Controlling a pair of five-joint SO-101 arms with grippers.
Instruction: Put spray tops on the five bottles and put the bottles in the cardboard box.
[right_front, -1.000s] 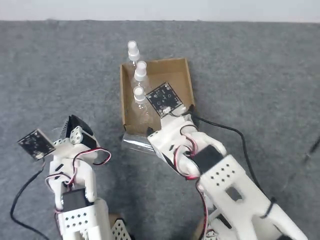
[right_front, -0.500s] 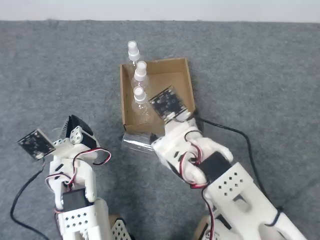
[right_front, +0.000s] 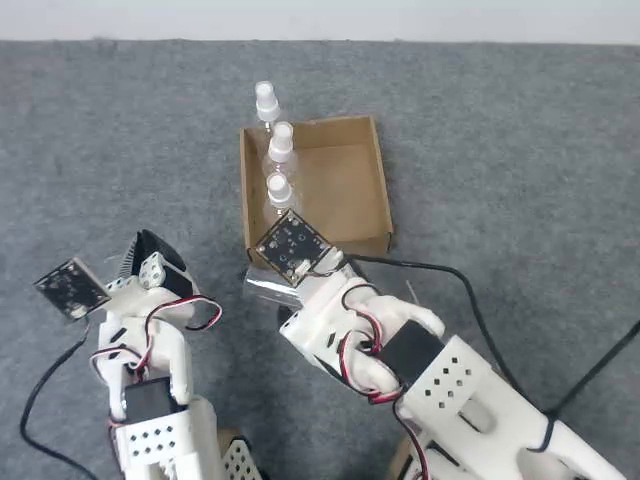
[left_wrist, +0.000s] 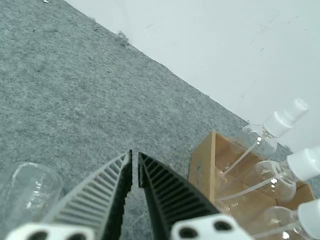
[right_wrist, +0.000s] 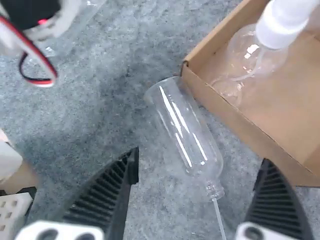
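Beside the cardboard box (right_wrist: 235, 117), bottle (right_wrist: 182, 130) flat, lengthwise along its wall, under wide right end effector (right_wrist: 198, 161).

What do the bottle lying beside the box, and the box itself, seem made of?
Bottle: clear, glossy, probably plastic, perhaps glass; the carpet shows through it and bright streaks run along it. Box: brown, matte cardboard, with a pale raw-cut rim.

Grey carpet (right_front: 520, 150) meets a plain white wall (left_wrist: 225, 45).
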